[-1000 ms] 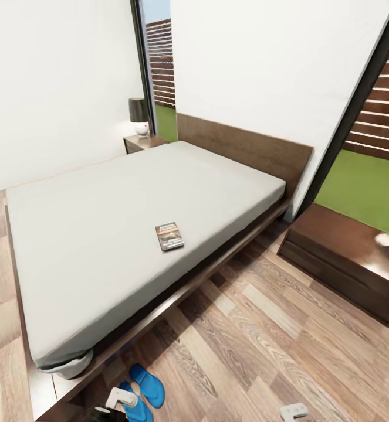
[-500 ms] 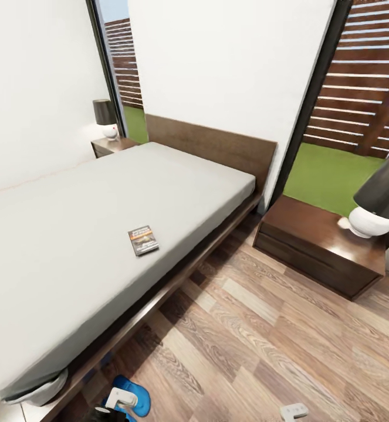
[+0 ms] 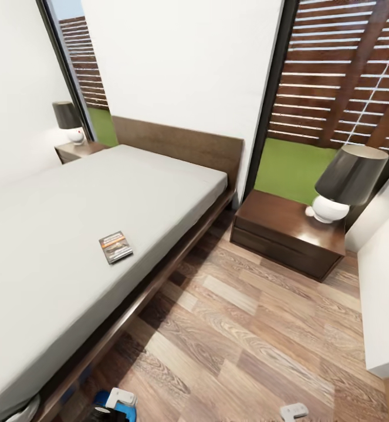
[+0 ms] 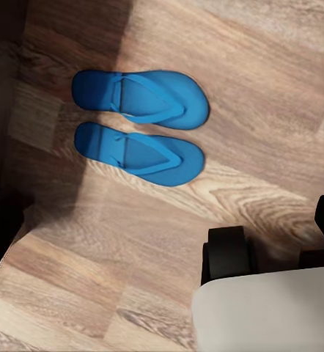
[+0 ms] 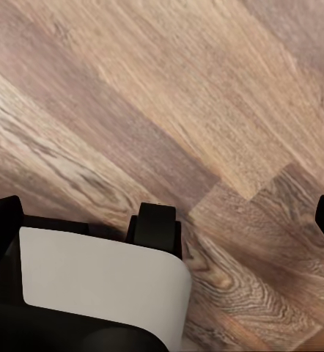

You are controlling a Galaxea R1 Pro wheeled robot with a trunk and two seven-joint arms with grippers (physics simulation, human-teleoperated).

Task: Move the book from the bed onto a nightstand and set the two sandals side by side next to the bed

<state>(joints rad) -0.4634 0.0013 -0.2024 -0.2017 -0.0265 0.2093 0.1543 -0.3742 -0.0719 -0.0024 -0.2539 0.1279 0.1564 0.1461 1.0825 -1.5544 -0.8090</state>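
Left wrist view is showing us the two blue sandals (image 4: pixel 140 125) already lying side by side on the wood floor (image 4: pixel 264 66), so we are judging only the book (image 3: pixel 115 247), dark with an orange band, left on the bed (image 3: pixel 53 223), well apart from the nightstand (image 3: pixel 282 225); we cannot tell how either set of jaws stands.

Even, bright daylight fills the room, a dark shadow pooling under the bed (image 3: pixel 71 234) frame, with wide-angle stretching at the head view's edges.
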